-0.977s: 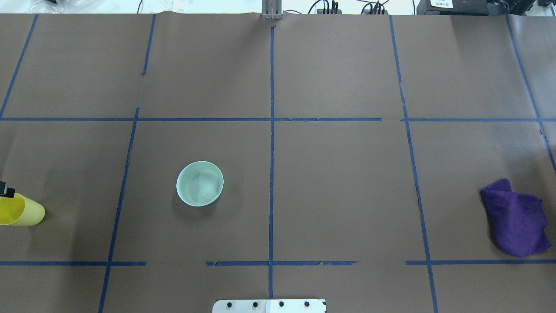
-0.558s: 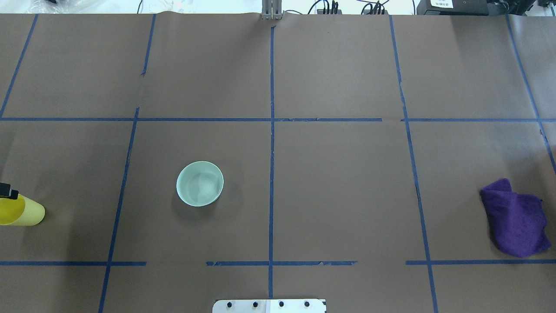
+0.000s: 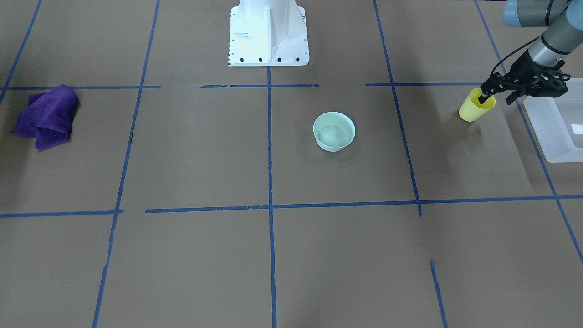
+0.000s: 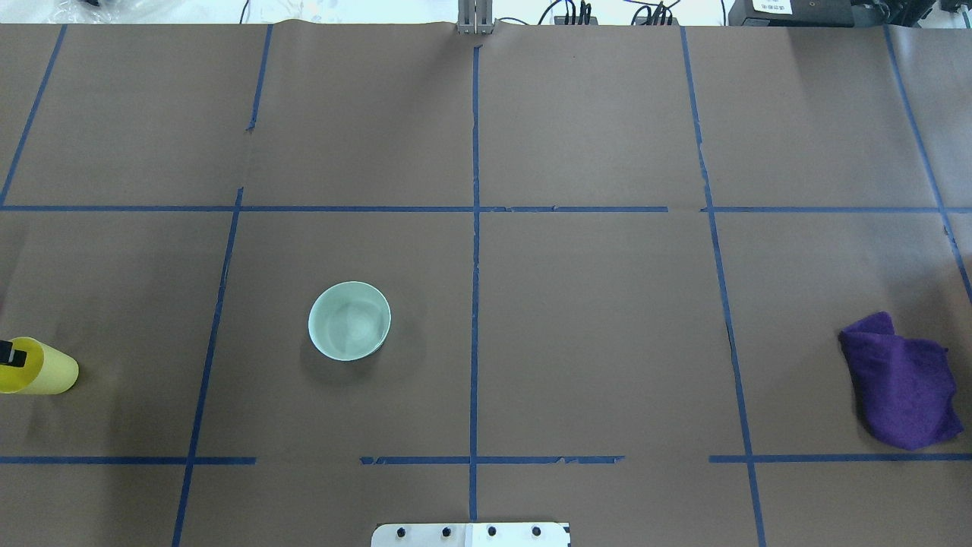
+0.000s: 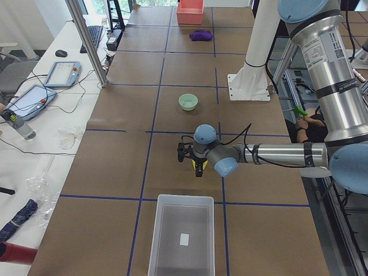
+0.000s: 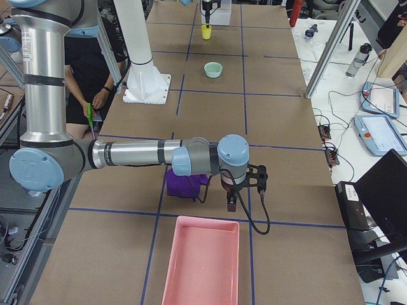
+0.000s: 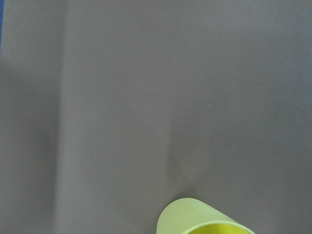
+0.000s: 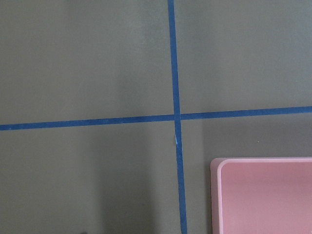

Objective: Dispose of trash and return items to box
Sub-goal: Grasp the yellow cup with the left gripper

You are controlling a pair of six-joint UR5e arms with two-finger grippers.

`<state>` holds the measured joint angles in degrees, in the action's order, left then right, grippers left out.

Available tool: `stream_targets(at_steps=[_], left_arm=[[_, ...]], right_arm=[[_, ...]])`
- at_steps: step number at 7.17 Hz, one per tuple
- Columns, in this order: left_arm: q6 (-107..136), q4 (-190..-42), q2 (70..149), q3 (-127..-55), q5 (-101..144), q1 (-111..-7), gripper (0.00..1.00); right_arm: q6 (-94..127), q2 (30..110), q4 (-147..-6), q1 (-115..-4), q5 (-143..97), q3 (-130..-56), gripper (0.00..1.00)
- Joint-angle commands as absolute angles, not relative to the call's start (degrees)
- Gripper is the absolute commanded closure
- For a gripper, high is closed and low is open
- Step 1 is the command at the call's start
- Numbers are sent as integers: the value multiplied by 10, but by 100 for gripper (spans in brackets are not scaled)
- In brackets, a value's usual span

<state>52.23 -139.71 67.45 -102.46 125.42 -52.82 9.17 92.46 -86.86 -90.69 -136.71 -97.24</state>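
The yellow cup [image 3: 473,111] stands upright on the table at the robot's far left; it also shows in the overhead view [image 4: 49,372] and the left wrist view [image 7: 195,217]. My left gripper [image 3: 496,96] is open over it. One finger [image 4: 7,355] reaches into the cup's mouth, the other stays outside on the bin side. The frosted white box [image 3: 553,132] lies just beyond the cup [image 5: 181,238]. My right gripper [image 6: 232,203] hangs near the purple cloth and pink tray; it is open.
A pale green bowl [image 4: 349,320] sits left of the centre line. A crumpled purple cloth [image 4: 900,384] lies at the far right. A pink tray [image 6: 200,260] stands at the table's right end, also in the right wrist view [image 8: 263,195]. The robot's white base [image 3: 268,32] stands at the table's near edge.
My left gripper's finger has come down from just above the cup's rim into the cup's mouth. The cup, bowl and cloth have not moved.
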Motion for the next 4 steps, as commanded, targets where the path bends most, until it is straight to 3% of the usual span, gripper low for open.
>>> stream_targets(at_steps=[1, 3, 4], left_arm=[[512, -1403, 664, -1024, 1254, -520, 0], [514, -1402, 664, -1024, 1254, -508, 0], [516, -1402, 665, -1023, 1254, -505, 10]], right_arm=[[91, 925, -868, -906, -1369, -968, 0], [91, 925, -868, -907, -1368, -967, 0], [91, 925, -868, -907, -1368, -966, 0]])
